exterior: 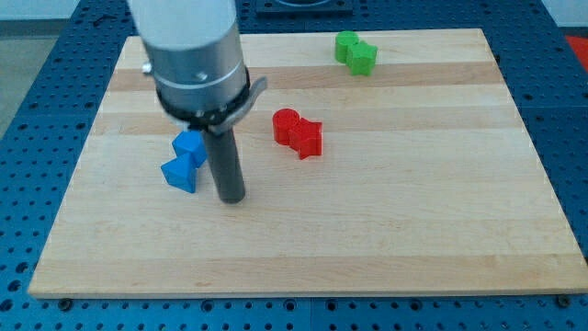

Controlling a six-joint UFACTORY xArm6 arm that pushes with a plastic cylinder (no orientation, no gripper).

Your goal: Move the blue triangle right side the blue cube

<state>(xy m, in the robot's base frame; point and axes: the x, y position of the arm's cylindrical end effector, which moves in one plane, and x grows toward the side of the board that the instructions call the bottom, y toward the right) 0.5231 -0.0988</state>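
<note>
Two blue blocks sit together at the view's left of the wooden board (413, 230). The upper one, the blue cube (190, 145), touches the lower one, the blue triangle (179, 173), which lies just below and slightly left of it. My tip (232, 197) rests on the board just right of the blue triangle and below-right of the cube, a small gap from both. The rod and the arm's grey body hide the board above the cube.
A red cylinder (287, 124) and a red block (306, 139) touch near the board's middle. A green cylinder (346, 43) and a green block (362, 58) touch at the view's top, right of centre.
</note>
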